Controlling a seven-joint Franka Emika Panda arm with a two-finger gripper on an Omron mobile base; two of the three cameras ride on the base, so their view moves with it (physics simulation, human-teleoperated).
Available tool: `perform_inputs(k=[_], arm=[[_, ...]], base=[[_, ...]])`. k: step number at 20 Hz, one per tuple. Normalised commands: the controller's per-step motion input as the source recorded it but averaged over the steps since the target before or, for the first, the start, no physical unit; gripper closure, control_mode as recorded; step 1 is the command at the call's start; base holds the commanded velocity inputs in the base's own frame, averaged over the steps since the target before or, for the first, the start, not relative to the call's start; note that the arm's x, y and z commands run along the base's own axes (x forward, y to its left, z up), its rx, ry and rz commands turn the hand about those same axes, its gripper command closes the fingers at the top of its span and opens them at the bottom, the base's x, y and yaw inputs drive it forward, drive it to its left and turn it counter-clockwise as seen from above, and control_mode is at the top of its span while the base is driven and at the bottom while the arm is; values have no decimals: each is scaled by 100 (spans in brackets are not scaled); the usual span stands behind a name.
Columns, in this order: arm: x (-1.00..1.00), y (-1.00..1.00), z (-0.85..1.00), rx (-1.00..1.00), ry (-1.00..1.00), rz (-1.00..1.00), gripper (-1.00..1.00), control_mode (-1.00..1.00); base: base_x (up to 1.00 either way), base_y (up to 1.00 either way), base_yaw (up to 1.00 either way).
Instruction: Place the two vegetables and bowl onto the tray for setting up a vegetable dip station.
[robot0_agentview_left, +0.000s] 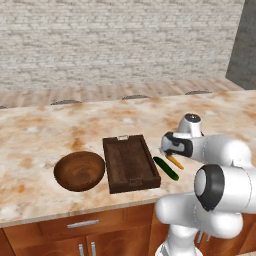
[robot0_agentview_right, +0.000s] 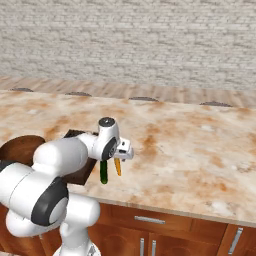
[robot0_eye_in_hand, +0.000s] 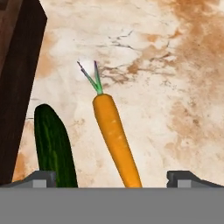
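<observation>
Spread wide and grasping nothing, the claw (robot0_eye_in_hand: 112, 177) hangs just above the carrot (robot0_eye_in_hand: 114, 138), its two fingertips (robot0_eye_in_hand: 41, 177) straddling both carrot and cucumber (robot0_eye_in_hand: 53, 146). Both vegetables lie side by side on the marble tabletop (robot0_agentview_left: 45, 130) near its front edge. Just beside the cucumber sits the wooden tray (robot0_agentview_left: 130, 163), and beyond the tray, closer to the left end, the wooden bowl (robot0_agentview_left: 79, 171).

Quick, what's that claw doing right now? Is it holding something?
Gripper: open, holding nothing, hanging over the carrot and cucumber.
</observation>
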Motion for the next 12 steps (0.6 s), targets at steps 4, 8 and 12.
perform_inputs(k=[4, 8, 12], arm=[[14, -1, -32, 0, 2, 0, -100, -100], [12, -4, -27, 0, 0, 0, -100, -100], [12, 0, -23, 0, 2, 0, -100, -100]], base=[[0, 0, 0], [0, 0, 0], [0, 0, 0]])
